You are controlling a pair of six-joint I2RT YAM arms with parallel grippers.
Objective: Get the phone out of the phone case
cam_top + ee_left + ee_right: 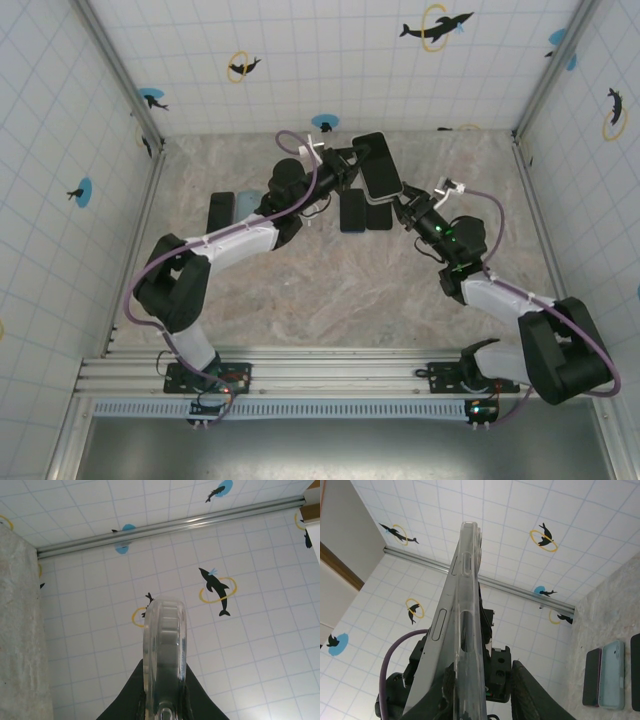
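**Operator:** How are the grippers set?

**Spotter:** Your left gripper (164,700) is pinched on the clear phone case (164,645), with a dark finger on each face. Your right gripper (480,692) is still closing on the same case.

**Operator:** And the phone?

**Spotter:** You have the phone (378,160) sitting in the case, held by your left arm above the far middle of the table (330,300), its dark face toward the overhead camera. Beneath it lie two dark handsets (352,212). Further to your left, a dark slab (220,212) and a light-blue case (246,205) lie side by side.
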